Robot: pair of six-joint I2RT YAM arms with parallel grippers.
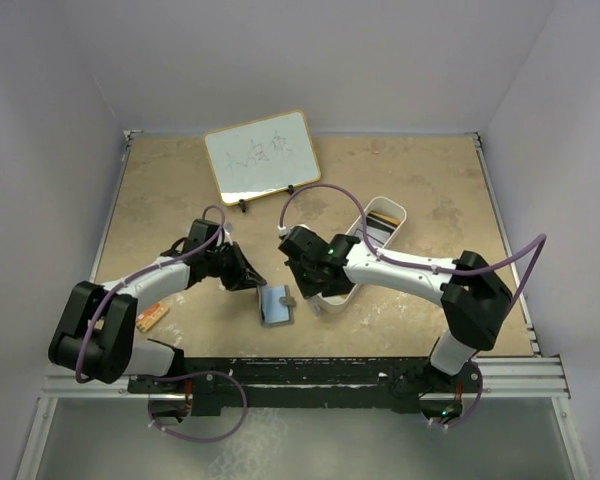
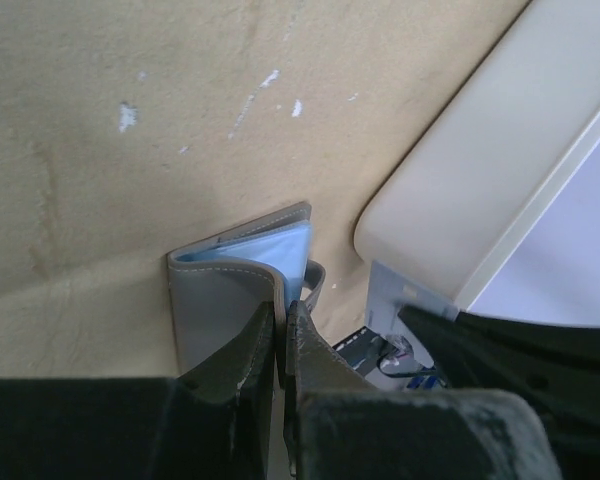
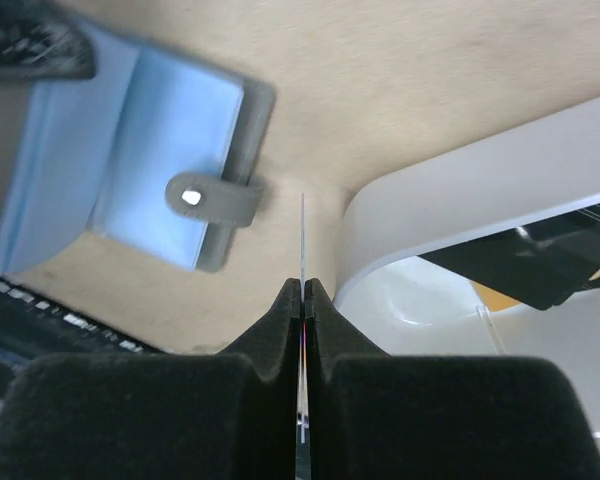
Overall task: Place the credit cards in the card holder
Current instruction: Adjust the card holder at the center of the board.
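1. Near the front centre of the table [image 1: 430, 200], we see the card holder [image 1: 278, 305] lying open, blue lining [image 3: 170, 130] up, beside the white tray [image 1: 365, 255].
2. The left gripper [image 2: 282, 312] is pinched together on its grey cover [image 2: 220, 310].
3. The right gripper [image 3: 303, 290] is clamped on a thin card [image 3: 303, 230], edge-on, near the snap tab [image 3: 215, 197].
4. We judge two risks: the card may snag the tab or miss the pocket mouth, and a hard push may drag the holder out of the left pinch.

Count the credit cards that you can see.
3: one card edge-on in the right gripper; a yellow-orange card and a black card in the white tray. Others may be hidden.
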